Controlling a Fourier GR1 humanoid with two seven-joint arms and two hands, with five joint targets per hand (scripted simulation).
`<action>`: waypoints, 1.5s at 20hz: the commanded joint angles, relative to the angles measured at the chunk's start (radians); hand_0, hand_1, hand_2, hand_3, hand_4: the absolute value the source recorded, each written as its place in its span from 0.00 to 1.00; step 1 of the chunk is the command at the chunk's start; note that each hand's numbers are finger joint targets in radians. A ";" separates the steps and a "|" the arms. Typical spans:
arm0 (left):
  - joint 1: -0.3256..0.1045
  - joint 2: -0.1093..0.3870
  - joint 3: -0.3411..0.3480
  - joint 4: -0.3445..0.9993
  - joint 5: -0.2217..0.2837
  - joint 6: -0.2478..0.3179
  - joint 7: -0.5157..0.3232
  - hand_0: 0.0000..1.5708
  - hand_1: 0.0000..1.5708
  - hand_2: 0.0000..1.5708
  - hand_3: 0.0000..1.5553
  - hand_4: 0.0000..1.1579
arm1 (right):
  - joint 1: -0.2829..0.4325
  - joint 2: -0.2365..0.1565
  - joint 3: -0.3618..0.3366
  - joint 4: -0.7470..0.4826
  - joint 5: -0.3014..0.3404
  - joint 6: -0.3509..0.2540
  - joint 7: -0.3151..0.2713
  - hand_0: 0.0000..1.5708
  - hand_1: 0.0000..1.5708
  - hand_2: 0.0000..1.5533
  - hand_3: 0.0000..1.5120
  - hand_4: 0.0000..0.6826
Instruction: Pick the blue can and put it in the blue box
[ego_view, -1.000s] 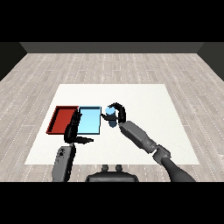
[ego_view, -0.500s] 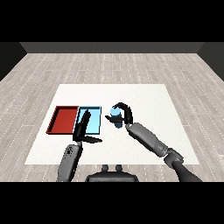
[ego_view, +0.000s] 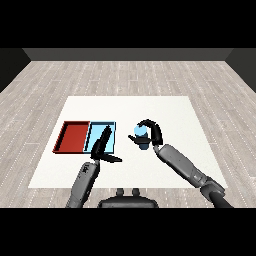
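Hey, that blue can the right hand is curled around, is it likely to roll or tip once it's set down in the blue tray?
The blue can looks small, round and rigid, so on its side it would probably roll. Set upright by the right hand, it should likely stand. The light blue tray looks shallow, so its rim may only partly stop a roll.

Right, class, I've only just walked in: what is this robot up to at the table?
The robot's right hand has its fingers curled round the blue can, which sits to the right of the light blue tray and is not yet in it. The left hand reaches over the near part of that tray with its fingers straight, holding nothing. The red tray lies directly left of the blue one on the white table.
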 joint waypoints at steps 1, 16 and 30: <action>-0.047 -0.001 -0.058 0.060 0.045 0.057 0.001 0.00 0.00 0.00 0.00 0.00 | 0.051 0.035 -0.039 -0.044 0.089 0.014 0.027 0.93 0.93 0.94 0.92 0.90; -0.062 0.002 -0.111 0.100 0.077 0.104 0.025 0.00 0.00 0.00 0.00 0.00 | 0.176 0.146 -0.145 -0.141 0.341 0.135 0.098 0.95 0.95 0.95 0.92 0.89; -0.240 -0.001 -0.172 0.376 0.217 0.182 -0.096 0.00 0.00 0.00 0.00 0.00 | 0.151 0.300 -0.247 -0.136 0.523 0.291 0.202 0.94 0.94 0.94 0.92 0.89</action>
